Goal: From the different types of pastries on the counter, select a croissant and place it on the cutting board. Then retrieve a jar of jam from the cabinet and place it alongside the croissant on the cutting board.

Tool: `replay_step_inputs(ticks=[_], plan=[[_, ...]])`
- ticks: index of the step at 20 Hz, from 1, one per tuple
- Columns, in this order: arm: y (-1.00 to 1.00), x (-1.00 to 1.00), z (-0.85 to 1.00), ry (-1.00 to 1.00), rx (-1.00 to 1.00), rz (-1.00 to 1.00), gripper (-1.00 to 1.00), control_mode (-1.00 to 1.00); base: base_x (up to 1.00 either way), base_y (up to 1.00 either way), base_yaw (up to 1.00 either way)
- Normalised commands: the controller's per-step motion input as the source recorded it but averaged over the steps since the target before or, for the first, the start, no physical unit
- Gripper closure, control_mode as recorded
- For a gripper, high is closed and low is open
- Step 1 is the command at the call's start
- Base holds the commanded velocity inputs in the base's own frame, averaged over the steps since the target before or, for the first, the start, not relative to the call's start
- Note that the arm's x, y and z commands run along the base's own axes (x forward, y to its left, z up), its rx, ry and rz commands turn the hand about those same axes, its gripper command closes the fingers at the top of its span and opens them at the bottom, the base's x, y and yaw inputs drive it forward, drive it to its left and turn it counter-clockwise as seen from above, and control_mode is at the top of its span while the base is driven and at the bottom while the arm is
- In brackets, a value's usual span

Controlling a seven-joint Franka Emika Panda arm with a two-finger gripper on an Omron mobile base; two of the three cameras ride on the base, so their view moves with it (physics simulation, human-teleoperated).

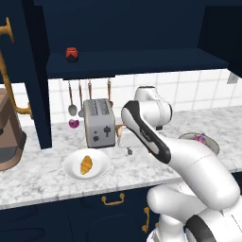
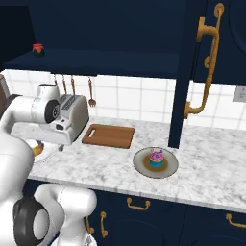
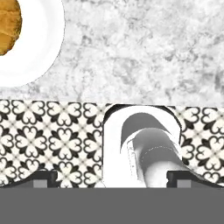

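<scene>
From the left: croissant (image 1: 86, 165) on a white plate (image 1: 71, 172), jar (image 1: 72, 54) up on the cabinet (image 1: 142, 61) shelf; from the right: board (image 2: 108, 135) bare; hand view: gripper (image 3: 112, 178) spread wide, empty — readied over counter (image 3: 144, 52), presumably for that croissant.

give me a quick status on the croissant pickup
Gripper open, empty, above the counter edge. Croissant untouched on white plate; cutting board bare. Jam jar on cabinet shelf. Nothing blocking.
</scene>
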Motion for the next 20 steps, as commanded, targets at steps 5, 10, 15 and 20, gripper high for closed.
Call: replay_step_inputs(ticks=[5,10,15,20], plan=[[0.68,-0.04,-0.32,0.0,0.12,0.0,-1.0,-1.0,0.0,0.0,0.0],[0.72,0.02,-0.3,0.0,0.13,0.0,-1.0,-1.0,0.0,0.0,0.0],[0.47,0.08,-0.18,0.0,0.09,0.0,-1.0,-1.0,0.0,0.0,0.0],[0.4,0.32,-0.01,0.0,0.0,0.0,-1.0,-1.0,0.0,0.0,0.0]])
